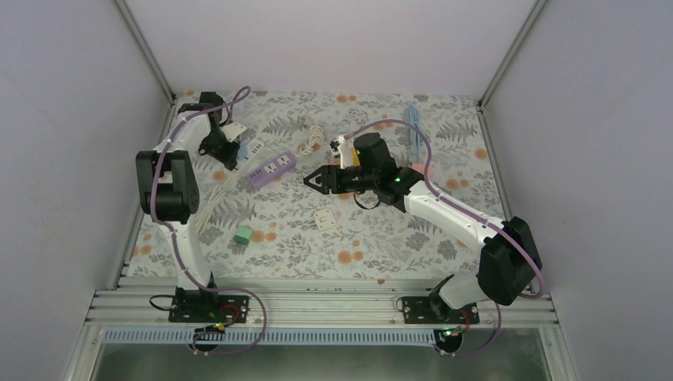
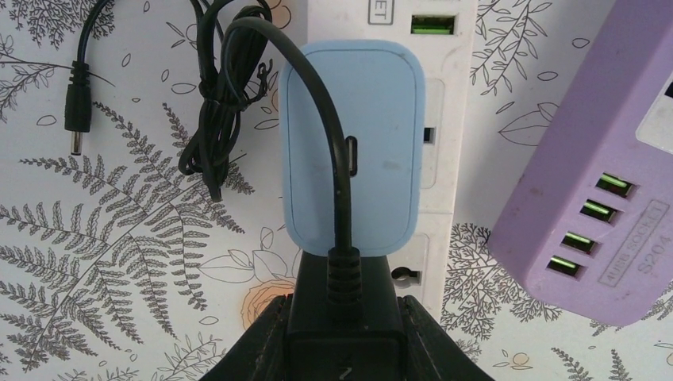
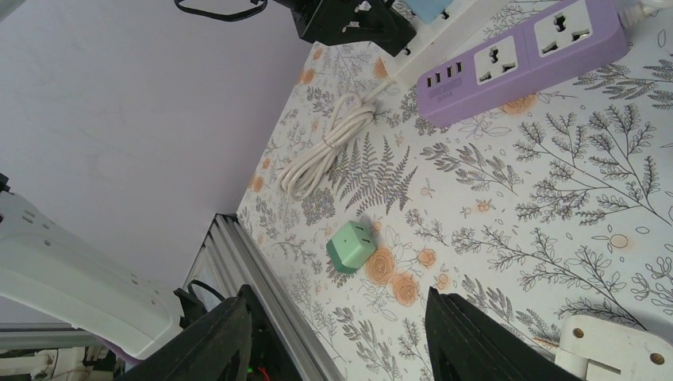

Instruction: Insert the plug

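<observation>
My left gripper point(image 2: 345, 305) is shut on a black plug block point(image 2: 346, 333) whose cable point(image 2: 337, 159) loops over a light blue adapter point(image 2: 381, 119). The adapter sits on a white power strip point(image 2: 438, 214). The black plug is held over the strip's near end, beside a free socket hole point(image 2: 402, 277). In the top view the left gripper point(image 1: 220, 148) is at the back left over the white strip point(image 1: 237, 132). A purple power strip point(image 1: 272, 169) lies just right of it. My right gripper point(image 1: 311, 181) is open and empty above the table's middle.
A green cube adapter point(image 3: 350, 246) and a white adapter point(image 3: 615, 349) lie below the right gripper point(image 3: 337, 302). A coiled white cable point(image 3: 329, 147) lies near the purple strip point(image 3: 516, 59). The black cable's barrel end point(image 2: 77, 111) lies left of the blue adapter.
</observation>
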Controlling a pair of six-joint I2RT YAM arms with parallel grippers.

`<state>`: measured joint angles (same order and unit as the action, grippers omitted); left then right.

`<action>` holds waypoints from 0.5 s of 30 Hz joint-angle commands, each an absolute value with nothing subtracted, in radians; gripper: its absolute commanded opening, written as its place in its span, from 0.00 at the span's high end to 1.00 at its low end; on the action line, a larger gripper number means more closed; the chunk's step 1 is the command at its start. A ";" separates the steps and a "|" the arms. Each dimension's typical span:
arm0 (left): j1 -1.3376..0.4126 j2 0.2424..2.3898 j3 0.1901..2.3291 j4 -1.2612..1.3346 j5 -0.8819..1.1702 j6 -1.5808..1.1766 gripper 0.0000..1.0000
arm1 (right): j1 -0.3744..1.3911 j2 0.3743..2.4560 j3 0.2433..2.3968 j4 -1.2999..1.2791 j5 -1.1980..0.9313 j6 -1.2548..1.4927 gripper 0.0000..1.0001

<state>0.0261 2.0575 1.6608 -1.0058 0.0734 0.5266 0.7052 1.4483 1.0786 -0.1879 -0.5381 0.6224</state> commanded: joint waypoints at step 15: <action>0.021 1.978 1.708 -0.980 0.066 0.449 0.36 | 0.699 1.460 1.100 -0.180 -0.533 0.616 0.43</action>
